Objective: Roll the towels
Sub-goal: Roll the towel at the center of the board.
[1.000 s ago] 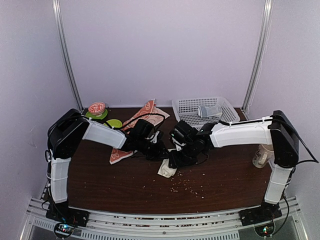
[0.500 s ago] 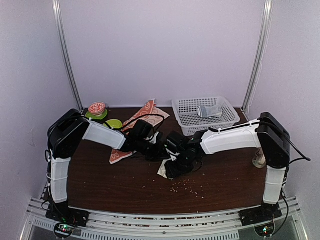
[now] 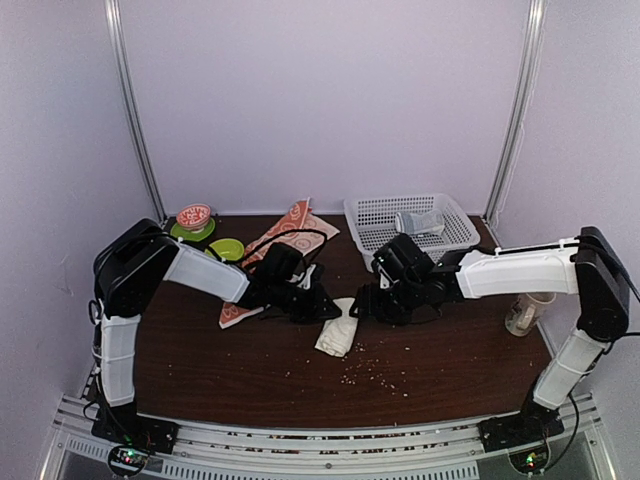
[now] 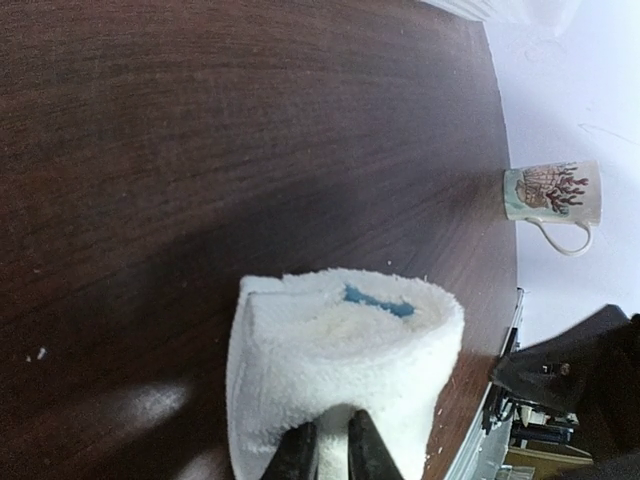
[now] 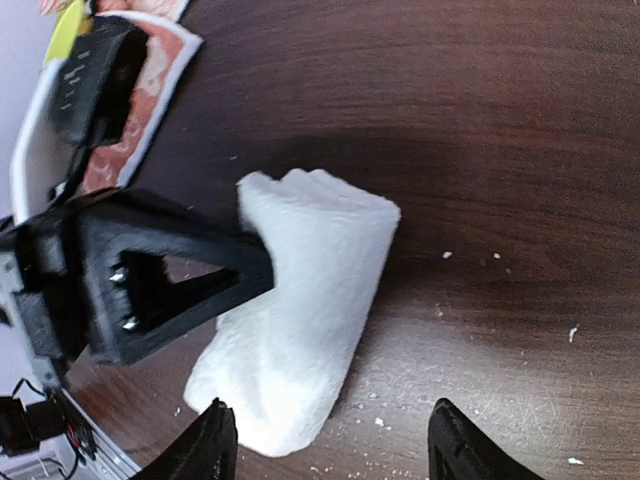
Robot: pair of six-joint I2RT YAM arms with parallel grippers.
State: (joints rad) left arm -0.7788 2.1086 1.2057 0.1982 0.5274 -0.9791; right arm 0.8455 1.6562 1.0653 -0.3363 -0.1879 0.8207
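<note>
Cream-white towel [image 4: 340, 370]: pinched at one end by left tool [image 4: 330, 445], fingers nearly together on the cloth; grip hidden from above under the wrist. Loosely rolled, lying mid-bench [image 3: 250, 370], blue mark [image 4: 378, 300] peeking from the open end. Right tool [image 5: 330, 435] just beside, fingers wide apart, gripping nothing. Orange-red towel [image 3: 296, 222] toward back, partly covered by left arm. Mug [image 4: 552, 192] at right edge.

Orange-red towel [image 3: 296, 218], middle stretch hidden under my left arm [image 3: 205, 270], my left gripper [image 4: 332, 445], tips sunk in the cream towel [image 4: 340, 340], my right gripper [image 5: 330, 445], fingers cropped at the picture's edge, grey item [image 3: 418, 222] in far basket [image 3: 372, 212], unidentifiable, pale specks [image 3: 372, 372], too small to name
</note>
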